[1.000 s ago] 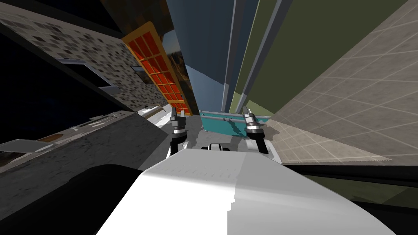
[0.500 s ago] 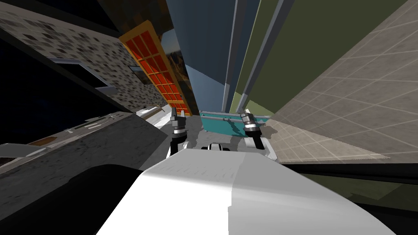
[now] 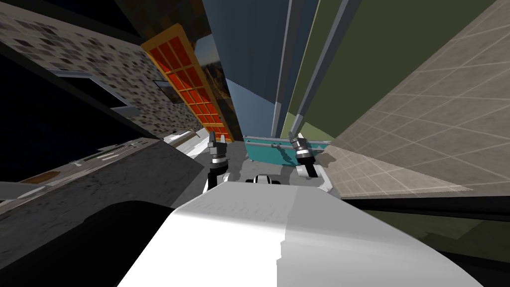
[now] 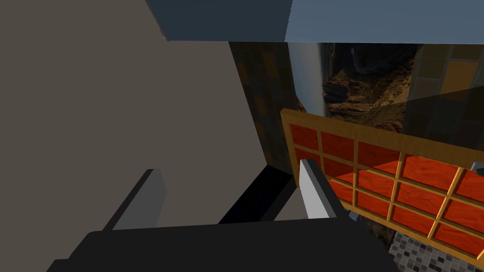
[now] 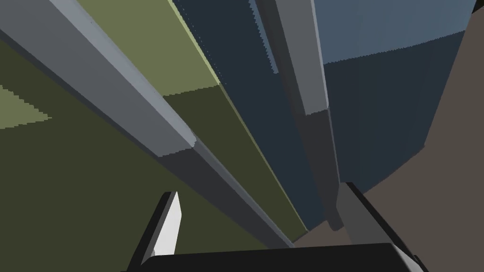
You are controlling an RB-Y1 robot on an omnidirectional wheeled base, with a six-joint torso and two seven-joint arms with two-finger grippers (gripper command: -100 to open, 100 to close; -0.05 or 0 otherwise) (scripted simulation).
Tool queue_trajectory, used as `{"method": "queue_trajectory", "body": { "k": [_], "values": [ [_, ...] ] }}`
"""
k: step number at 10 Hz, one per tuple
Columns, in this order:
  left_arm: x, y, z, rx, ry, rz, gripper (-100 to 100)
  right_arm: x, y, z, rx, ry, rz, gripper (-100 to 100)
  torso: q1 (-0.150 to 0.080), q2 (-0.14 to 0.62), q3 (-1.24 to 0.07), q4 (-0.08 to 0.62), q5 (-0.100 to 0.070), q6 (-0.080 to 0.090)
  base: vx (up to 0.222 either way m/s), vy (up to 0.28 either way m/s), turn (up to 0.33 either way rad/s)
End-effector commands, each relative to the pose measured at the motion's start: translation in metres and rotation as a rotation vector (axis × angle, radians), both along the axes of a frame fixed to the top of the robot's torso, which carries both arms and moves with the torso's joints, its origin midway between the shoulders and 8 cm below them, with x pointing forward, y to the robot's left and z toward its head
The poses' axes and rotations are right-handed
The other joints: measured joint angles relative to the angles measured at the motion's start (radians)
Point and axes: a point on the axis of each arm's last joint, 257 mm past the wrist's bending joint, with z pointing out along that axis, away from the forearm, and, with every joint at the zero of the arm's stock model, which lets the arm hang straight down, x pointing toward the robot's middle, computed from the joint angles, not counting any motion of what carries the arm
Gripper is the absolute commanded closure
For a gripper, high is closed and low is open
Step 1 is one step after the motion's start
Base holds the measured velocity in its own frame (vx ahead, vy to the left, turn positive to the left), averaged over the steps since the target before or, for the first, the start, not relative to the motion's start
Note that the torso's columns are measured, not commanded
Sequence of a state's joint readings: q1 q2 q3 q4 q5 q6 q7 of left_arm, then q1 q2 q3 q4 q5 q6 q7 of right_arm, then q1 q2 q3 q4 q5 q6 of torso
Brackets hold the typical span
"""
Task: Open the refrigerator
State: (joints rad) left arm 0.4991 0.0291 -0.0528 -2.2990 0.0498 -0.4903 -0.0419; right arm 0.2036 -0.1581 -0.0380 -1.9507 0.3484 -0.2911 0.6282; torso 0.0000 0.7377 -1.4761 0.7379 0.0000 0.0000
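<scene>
The refrigerator stands straight ahead with a blue door (image 3: 254, 50) on the left and an olive green door (image 3: 388, 60) on the right. Each door carries a long grey handle (image 3: 284, 60) (image 3: 323, 60). A teal drawer (image 3: 264, 152) sits below them. My right gripper (image 3: 293, 135) is open at the foot of the green door's handle. In the right wrist view that handle (image 5: 118, 89) runs down between the open fingers of the right gripper (image 5: 261, 189), and the blue door's handle (image 5: 302, 61) ends by the other finger. My left gripper (image 3: 213, 135) (image 4: 228, 167) is open and empty, left of the refrigerator.
A dark grey counter (image 3: 99, 179) runs along my left with a black area above it. An orange-paned frame (image 3: 191, 84) leans beside the blue door. Pale tiles (image 3: 423, 129) spread to the right of the refrigerator.
My right gripper has moved a little to the left, closer to the foot of the green door's handle. The left arm has stayed put.
</scene>
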Motion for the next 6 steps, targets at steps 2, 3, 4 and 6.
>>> {"method": "queue_trajectory", "body": {
  "k": [2,3,4,6],
  "values": [
    [0.000,0.000,0.000,0.000,0.000,0.000,0,0.015,0.000,-0.012,-0.112,0.023,-0.051,-100,0.000,0.000,0.000,0.000,0.000,0.000,0.011,0.038,-0.036],
    [0.000,0.000,0.000,0.000,0.000,0.000,0,0.025,0.000,-0.020,-0.157,0.041,-0.071,-100,0.000,0.001,0.000,0.000,0.000,0.000,0.014,0.036,-0.057],
    [0.000,0.000,0.000,0.000,0.000,0.000,0,0.025,0.000,-0.020,-0.178,0.039,-0.080,-100,0.000,0.000,0.000,0.000,0.000,0.000,0.013,0.033,-0.019],
    [0.000,0.000,0.000,0.000,0.000,0.000,0,0.036,0.001,-0.029,-0.245,0.056,-0.108,-100,0.001,0.000,0.000,0.000,0.000,0.000,0.016,0.043,-0.032]
  ]
}}
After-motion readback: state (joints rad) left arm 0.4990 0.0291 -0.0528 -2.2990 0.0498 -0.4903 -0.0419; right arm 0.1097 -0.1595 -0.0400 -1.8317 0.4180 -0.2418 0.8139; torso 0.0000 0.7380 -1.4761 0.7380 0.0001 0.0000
